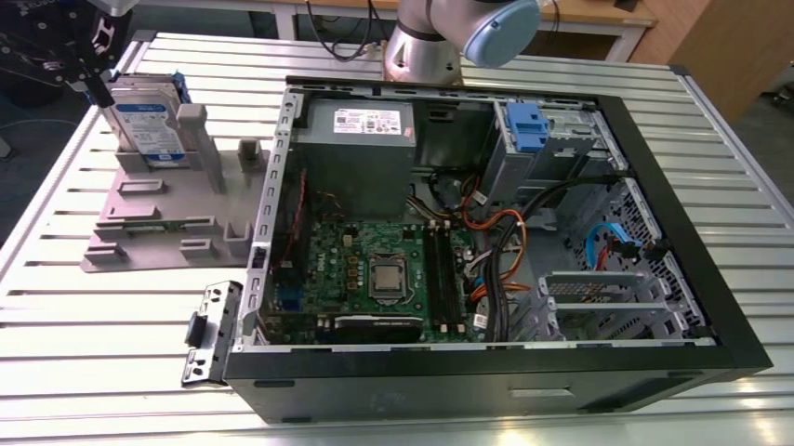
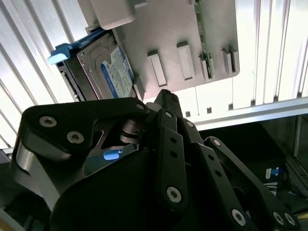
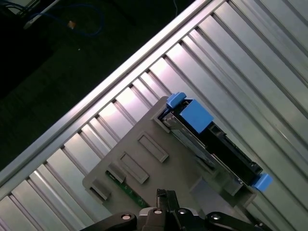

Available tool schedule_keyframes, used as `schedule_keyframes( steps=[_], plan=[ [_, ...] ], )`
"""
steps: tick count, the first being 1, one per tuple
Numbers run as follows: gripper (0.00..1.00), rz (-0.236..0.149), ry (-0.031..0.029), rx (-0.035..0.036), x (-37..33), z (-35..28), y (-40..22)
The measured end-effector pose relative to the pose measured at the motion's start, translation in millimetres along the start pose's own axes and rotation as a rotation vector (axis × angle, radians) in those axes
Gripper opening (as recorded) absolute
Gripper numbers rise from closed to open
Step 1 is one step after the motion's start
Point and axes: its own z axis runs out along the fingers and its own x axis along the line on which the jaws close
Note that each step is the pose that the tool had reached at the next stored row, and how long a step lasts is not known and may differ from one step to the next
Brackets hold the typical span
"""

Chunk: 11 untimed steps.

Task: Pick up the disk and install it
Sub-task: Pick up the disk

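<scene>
The disk (image 1: 143, 130) stands upright on its edge in a grey plastic stand (image 1: 149, 223) on the table, at the exterior view's left. It is silver with a white-and-blue label and a blue bracket round its edges. My gripper (image 1: 97, 91) hangs just above and beside the disk's top corner, shut with nothing in it and apart from the disk. In the second wrist view the gripper (image 2: 165, 94) points at the stand (image 2: 168, 29) next to the disk (image 2: 113, 72). The first wrist view has the disk (image 3: 216, 144) edge-on past the gripper (image 3: 162, 193).
An open computer case (image 1: 694, 279) lies on the slatted metal table (image 1: 112, 372), with its motherboard, cables and power supply (image 1: 360, 125) exposed. A blue drive bracket (image 1: 527, 125) sits in the bay at the back. A loose silver-grey metal plate (image 1: 211, 330) rests by the case.
</scene>
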Motion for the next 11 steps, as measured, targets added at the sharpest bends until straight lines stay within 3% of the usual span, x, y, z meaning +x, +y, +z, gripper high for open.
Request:
schedule_keyframes(
  steps=[11],
  plan=[
    [0.1, -0.025, 0.0011, -0.0006, 0.0, 0.0, 0.0]
  ],
)
